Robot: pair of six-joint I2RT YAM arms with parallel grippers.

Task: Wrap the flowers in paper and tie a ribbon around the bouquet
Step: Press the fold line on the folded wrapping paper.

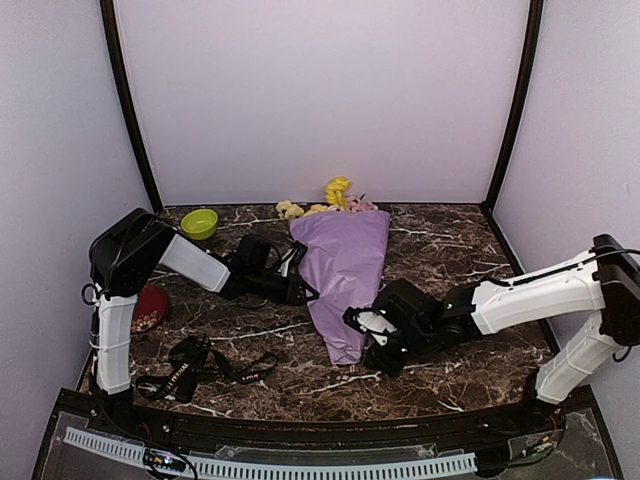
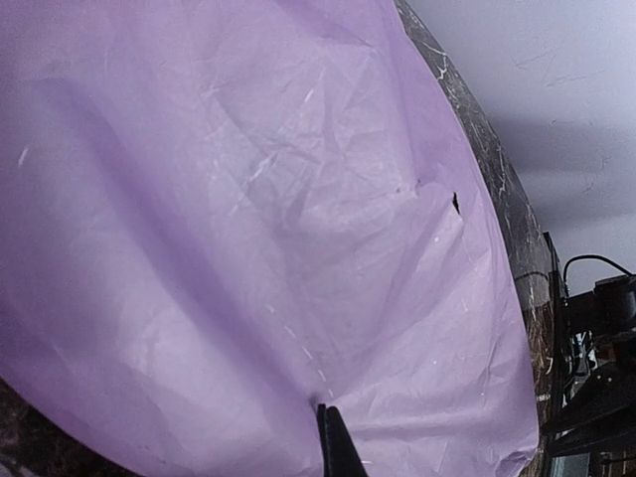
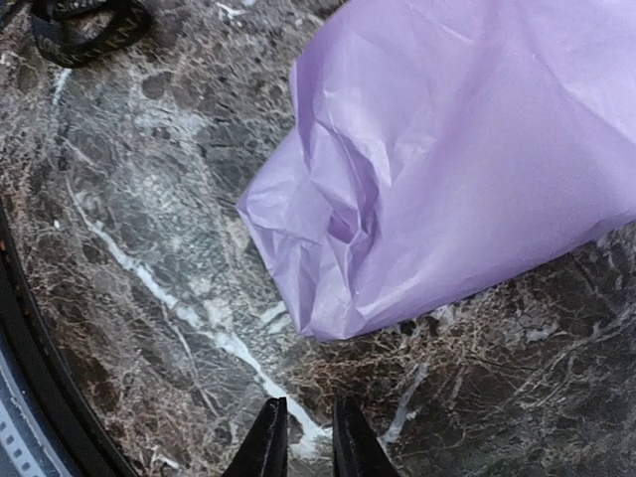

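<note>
Jaws on the left gripper [image 2: 331, 437] are pressed together. On my left wrist feed the creases of the paper [image 2: 248, 219] run down to their tips, so I read them as pinching a fold of the sheet. From above, that arm reaches in to the left edge of the bouquet [image 1: 345, 270]. The right gripper [image 3: 306, 409] has its jaws a little apart with nothing in the narrow gap. It hangs low over the marble table [image 1: 450, 240], just short of the crumpled narrow end of the cone and not touching it. The bouquet lies flat at mid-table, the flowers [image 1: 338, 190] poking out of its wide far end toward the back wall. The ribbon [image 1: 205, 365] sits in a loose heap near the left arm's base, well apart from the bouquet. A green bowl [image 1: 200, 223] stands at the far left corner
</note>
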